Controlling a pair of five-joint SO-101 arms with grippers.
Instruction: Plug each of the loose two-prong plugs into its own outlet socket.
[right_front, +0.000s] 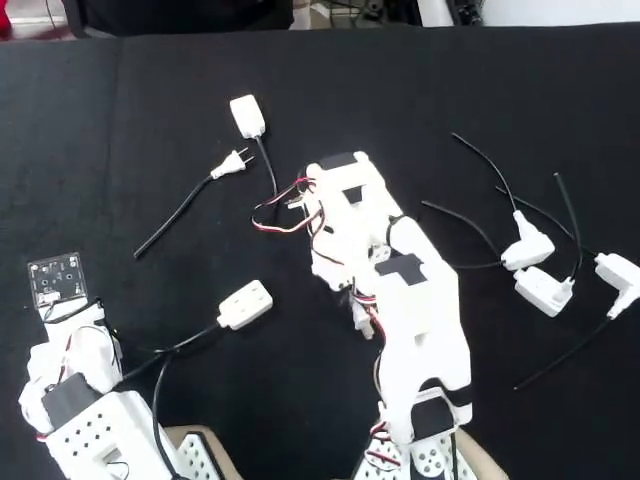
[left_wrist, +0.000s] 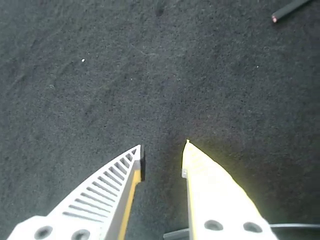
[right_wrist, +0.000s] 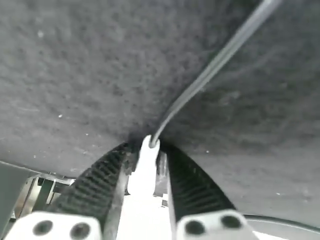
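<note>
Two white arms work a black cloth surface (right_front: 120, 100) strewn with cords. The right gripper (right_wrist: 147, 148) is clenched on a narrow white piece (right_wrist: 144, 172), and a dark cord (right_wrist: 215, 65) runs from it across the cloth. Whether that piece is a plug or a socket cannot be told. The left gripper (left_wrist: 162, 152) hangs released, its fingers apart above bare cloth, with one cord end (left_wrist: 285, 11) lying well off.

From above, the right arm (right_front: 410, 310) stretches up the middle and the left arm (right_front: 75, 395) sits at the near left corner. Two sockets lie left of centre, a far socket block (right_front: 247, 115) and a near socket block (right_front: 245, 304), each on a black cord. One two-prong plug (right_front: 232, 163) lies loose near the far block, not inserted. Three more white fittings on cords cluster at the right: an upper fitting (right_front: 527, 245), a lower fitting (right_front: 543, 290) and an outer fitting (right_front: 620, 272).
</note>
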